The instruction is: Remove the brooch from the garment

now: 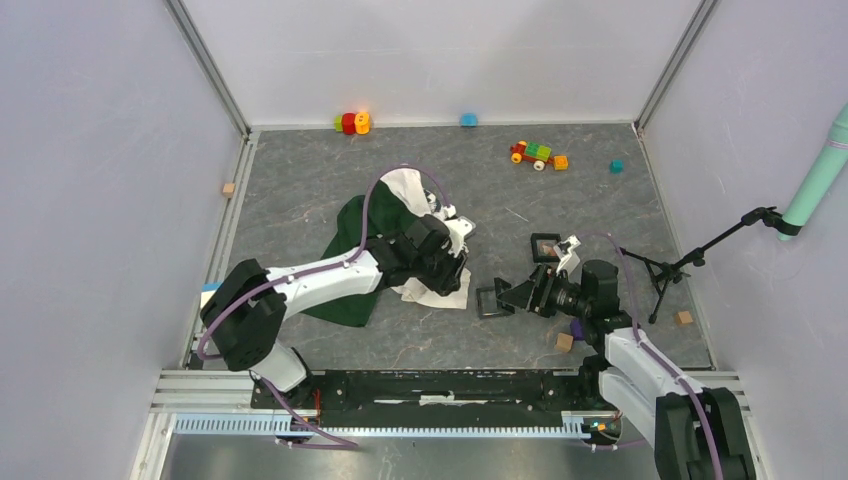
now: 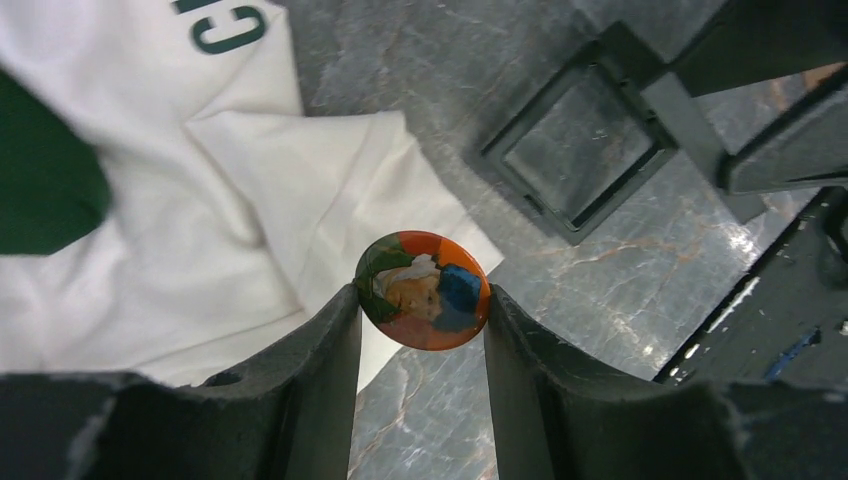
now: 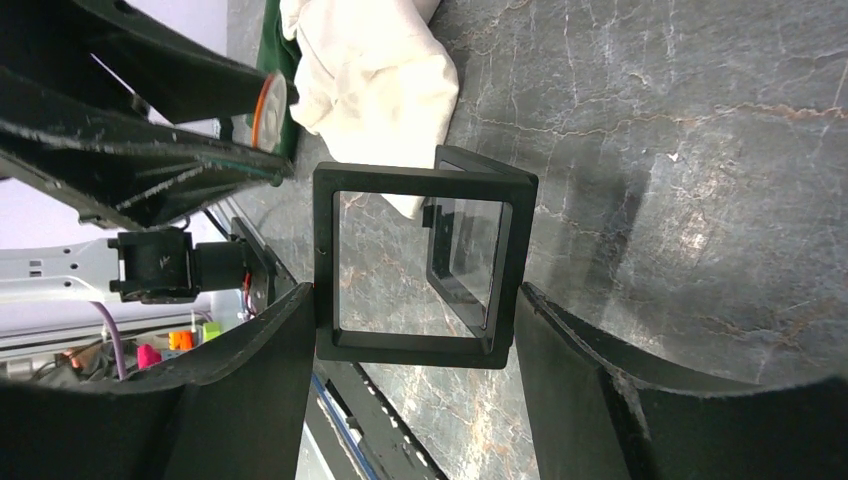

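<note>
- My left gripper (image 2: pixel 422 298) is pinching the brooch (image 2: pixel 425 285) edge to edge, centre frame.
- The garment (image 2: pixel 200 200) is lying upper left of it, seemingly detached.
- My right gripper (image 3: pixel 415 300) is clamping a black case (image 3: pixel 425 182), upper right of the brooch in the left wrist view.

The brooch (image 2: pixel 422 290) has an orange rim and a painted face patched in green, blue, cream and red-brown. The garment (image 2: pixel 200 220) is cream-white on 1 half and dark green on the other, with dark green lettering. The surface (image 2: pixel 620 280) is dark grey marble veined in white and rust. The frame (image 3: pixel 420 348) is black around a clear pane.
</note>
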You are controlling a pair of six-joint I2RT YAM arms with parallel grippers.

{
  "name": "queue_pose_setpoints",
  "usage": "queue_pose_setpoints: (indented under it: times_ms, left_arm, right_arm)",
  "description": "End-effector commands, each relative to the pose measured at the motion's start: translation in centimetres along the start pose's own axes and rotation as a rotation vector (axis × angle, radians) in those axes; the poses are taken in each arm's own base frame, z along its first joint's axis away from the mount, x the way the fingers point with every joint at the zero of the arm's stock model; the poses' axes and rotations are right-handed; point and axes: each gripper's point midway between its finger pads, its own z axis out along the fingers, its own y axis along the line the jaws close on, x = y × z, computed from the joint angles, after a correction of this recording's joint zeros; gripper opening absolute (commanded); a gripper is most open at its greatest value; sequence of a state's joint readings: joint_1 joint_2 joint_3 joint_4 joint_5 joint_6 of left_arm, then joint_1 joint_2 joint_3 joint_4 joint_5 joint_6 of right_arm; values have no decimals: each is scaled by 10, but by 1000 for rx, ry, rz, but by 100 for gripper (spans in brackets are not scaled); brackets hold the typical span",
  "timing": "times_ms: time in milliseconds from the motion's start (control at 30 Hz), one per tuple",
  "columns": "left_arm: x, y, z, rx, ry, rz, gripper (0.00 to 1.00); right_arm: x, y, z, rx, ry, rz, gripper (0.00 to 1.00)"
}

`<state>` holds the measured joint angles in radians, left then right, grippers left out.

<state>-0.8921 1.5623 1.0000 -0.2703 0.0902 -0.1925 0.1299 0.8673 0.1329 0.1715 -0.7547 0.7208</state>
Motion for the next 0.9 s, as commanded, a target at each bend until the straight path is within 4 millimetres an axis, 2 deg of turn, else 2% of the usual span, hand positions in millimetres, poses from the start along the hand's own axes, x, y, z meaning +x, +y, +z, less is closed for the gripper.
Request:
queue_pose_setpoints:
  times_ms: [0,167,467,867]
  left_arm:
    - [-29,-31,-2,129,-137,39,43]
    - [-28,-53,8,202,-158,74,43]
    - [-17,-73,34,295,-141,132,43]
    - [-2,-66,58,254,-113,183,45]
  right_arm:
    - [-12,13,4,-84,-48,1,55]
    - [-12,15,8,-119,-52,34,54]
    - [-15,17,12,-148,-54,65,54]
    - [-14,19,13,-171,-39,84,54]
